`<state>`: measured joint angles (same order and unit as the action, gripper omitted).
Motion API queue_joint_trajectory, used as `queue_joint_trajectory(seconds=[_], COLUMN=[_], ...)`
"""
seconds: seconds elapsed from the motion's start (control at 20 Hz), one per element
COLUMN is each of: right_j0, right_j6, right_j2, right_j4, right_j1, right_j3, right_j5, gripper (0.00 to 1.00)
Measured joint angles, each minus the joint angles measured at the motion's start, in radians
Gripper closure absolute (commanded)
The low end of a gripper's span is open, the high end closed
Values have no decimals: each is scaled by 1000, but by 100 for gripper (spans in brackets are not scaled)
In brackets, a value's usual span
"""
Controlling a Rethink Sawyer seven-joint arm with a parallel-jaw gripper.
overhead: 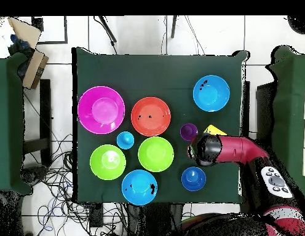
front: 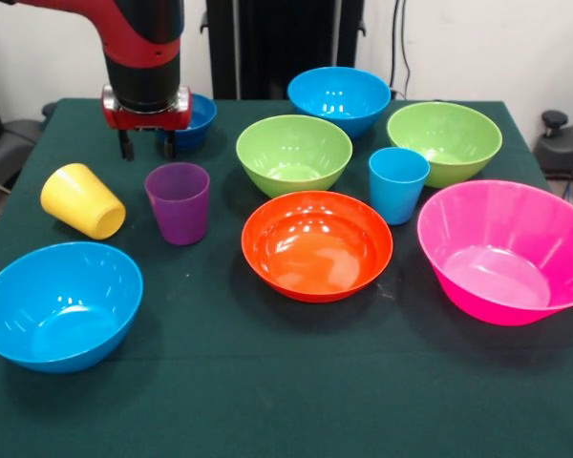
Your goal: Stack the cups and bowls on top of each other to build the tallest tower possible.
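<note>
A: Seven bowls, unstacked, spread over the worktop [front: 267,401]; pink bowl [front: 506,250] near right.
B: Cups?
A: Yellow cup [front: 81,200] tipped, purple cup [front: 178,202] beside it.
B: Gripper [front: 146,145]?
A: Far left, fingers fully open, holding nothing.

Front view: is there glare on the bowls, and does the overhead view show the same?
Front view: white highlights inside the orange bowl, near blue bowl and pink bowl; soft shadows beneath them on the cloth. Overhead view: hardly any glare; the arm hides most of the yellow cup.

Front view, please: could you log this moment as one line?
hand empty, above table | yellow cup tipped | purple cup upright | nothing stacked
</note>
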<state>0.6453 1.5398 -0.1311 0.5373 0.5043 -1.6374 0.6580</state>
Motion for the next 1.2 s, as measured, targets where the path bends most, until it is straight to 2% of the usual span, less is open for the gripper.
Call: queue_joint_trajectory(seconds=[0.75, 1.2], right_j0=[4, 6], right_j6=[0, 0], right_j2=[0, 0], right_j4=[58, 85], right_j1=[-5, -43], right_j3=[0, 0], right_j5=[-2, -26], gripper=[0, 0])
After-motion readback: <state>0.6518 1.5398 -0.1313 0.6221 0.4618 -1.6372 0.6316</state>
